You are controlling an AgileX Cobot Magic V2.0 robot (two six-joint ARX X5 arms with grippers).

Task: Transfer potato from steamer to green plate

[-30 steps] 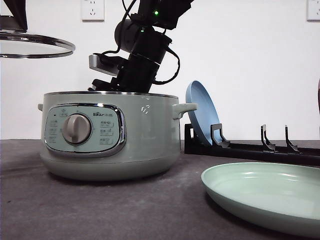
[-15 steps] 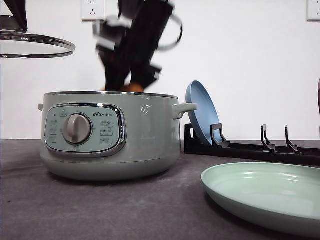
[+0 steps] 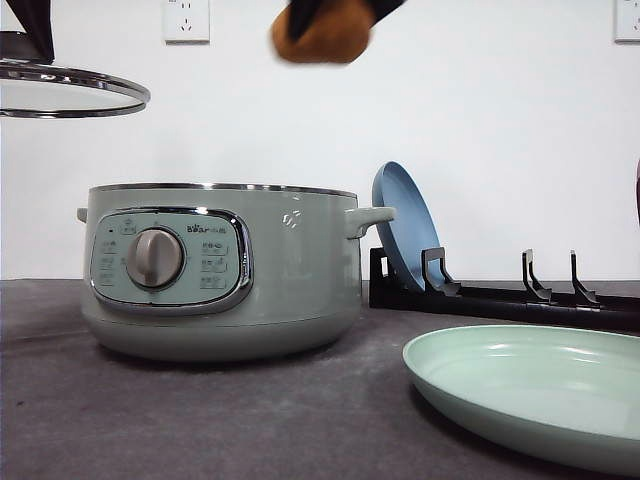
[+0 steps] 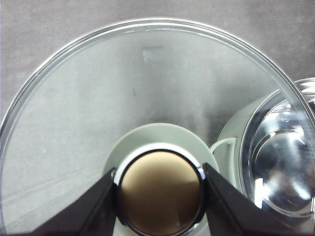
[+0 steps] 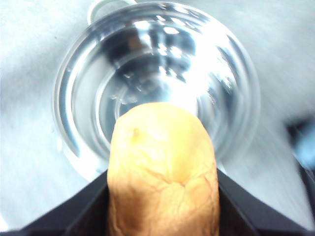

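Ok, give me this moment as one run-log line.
phase: carry | right gripper: shut on potato, above steamer | left gripper: holding lid aside | green plate: empty

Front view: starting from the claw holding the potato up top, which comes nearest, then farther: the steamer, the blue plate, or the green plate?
1. Steamer: below the right claw, which grips the potato; its rim is nearest.
2. Blue plate: upright in the rack, lower right.
3. Green plate: flat on the table, far lower right.
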